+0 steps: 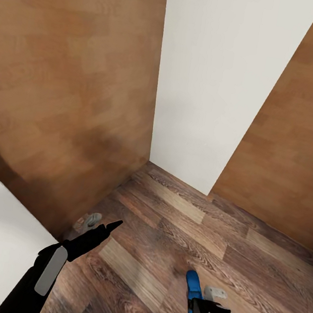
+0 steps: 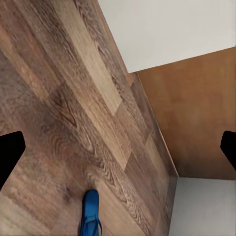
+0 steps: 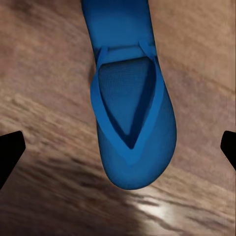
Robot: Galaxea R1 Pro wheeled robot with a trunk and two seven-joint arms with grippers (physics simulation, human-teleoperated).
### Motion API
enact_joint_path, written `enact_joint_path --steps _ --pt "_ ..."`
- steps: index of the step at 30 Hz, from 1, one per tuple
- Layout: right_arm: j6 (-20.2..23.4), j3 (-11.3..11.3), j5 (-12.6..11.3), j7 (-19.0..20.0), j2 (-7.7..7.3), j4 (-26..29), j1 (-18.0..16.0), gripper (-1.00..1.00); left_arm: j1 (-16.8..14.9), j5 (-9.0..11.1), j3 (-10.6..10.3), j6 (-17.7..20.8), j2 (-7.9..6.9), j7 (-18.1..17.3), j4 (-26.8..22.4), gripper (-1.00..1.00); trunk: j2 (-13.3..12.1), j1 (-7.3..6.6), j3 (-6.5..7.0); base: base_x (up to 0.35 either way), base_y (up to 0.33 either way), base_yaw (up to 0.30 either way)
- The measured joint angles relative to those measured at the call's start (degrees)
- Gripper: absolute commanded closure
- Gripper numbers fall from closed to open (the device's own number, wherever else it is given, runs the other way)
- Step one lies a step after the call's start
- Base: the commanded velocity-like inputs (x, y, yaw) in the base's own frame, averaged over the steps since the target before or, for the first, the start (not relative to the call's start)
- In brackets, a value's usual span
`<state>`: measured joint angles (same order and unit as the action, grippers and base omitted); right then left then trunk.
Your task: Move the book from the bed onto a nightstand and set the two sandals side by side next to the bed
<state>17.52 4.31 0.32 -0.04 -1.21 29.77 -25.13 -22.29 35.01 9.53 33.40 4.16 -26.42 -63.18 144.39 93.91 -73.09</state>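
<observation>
You're facing a corner of brown wood panels [image 1: 71,88] and white wall [image 1: 223,81] over plank floor [image 1: 164,238]. One blue sandal [image 1: 194,302] lies just below your right gripper [image 1: 206,312], its fingers spread wide: you're on the sandal pickup. Lower and close. Your left gripper [image 1: 111,227] looks empty; whether it's parted, I cannot tell.

The floor [image 1: 174,239] is brown wood plank with dark grain, running up to a white wall [image 1: 222,86] and orange-brown wooden panels on either side. One blue sandal [image 1: 194,302] lies flat on the planks, well away from the wall. The right wrist view shows it close [image 3: 130,113], sole down, blue straps up. The left wrist view shows it too [image 2: 90,214], alone on bare planks.
</observation>
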Motion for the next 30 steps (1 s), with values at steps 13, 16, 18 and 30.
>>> enact_joint_path --steps 13,16,18,30 --pt "0.07 0.31 0.0 0.4 -0.34 0.15 0.0 -1.0 0.0 0.0 -0.14 -0.02 0.0 0.0 0.0 -1.0 0.0 0.01 0.0 0.022 0.0 0.0" --pt "0.07 0.31 0.0 0.35 -0.32 0.17 0.0 -1.0 0.0 -0.06 -0.14 -0.02 0.0 0.02 0.0 -1.0 0.0 -0.01 0.0 0.195 0.0 0.0" --pt "0.08 0.32 0.0 0.21 -0.22 0.17 0.0 -1.0 0.0 -0.11 -0.3 -0.02 0.04 0.02 0.0 -1.0 0.0 -0.01 0.0 0.136 0.0 0.0" --pt "0.07 0.07 0.0 -0.03 -0.09 0.14 0.0 -1.0 0.0 -0.17 -0.57 -0.18 0.09 0.13 0.0 -1.0 0.0 0.01 0.0 0.022 0.0 0.0"
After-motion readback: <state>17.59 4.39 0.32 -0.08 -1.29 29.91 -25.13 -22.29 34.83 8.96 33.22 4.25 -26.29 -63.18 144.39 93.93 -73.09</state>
